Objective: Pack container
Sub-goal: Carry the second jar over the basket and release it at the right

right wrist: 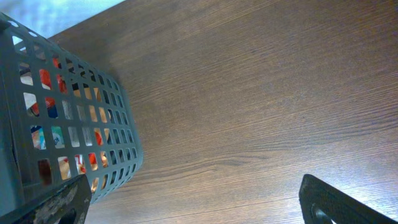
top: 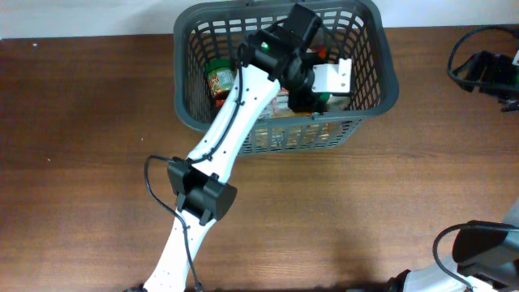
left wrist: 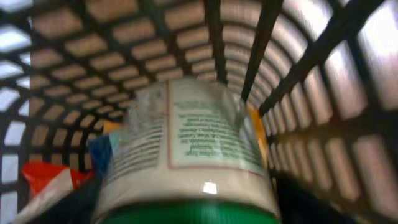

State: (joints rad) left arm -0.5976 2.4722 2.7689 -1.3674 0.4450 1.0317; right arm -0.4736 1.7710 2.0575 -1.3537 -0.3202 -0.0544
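Note:
The dark grey slotted basket [top: 183,81] stands at the back middle of the table. My left arm reaches into it, and my left gripper [top: 315,91] is high inside, near the right wall. In the left wrist view a jar [left wrist: 186,137] with a white label and green lid fills the space between the jaws, with lattice wall [left wrist: 62,62] all around. The fingers themselves are dark blurs on either side of the jar. My right gripper [right wrist: 193,202] is open and empty over bare table, right of the basket [right wrist: 62,112]. It also shows in the overhead view [top: 484,71].
Inside the basket are a small jar [top: 219,79] at the left and orange packets [top: 284,112] along the front wall. A red and white packet [left wrist: 43,180] and a blue one [left wrist: 102,149] lie by the held jar. Cables trail by the left arm [top: 154,174].

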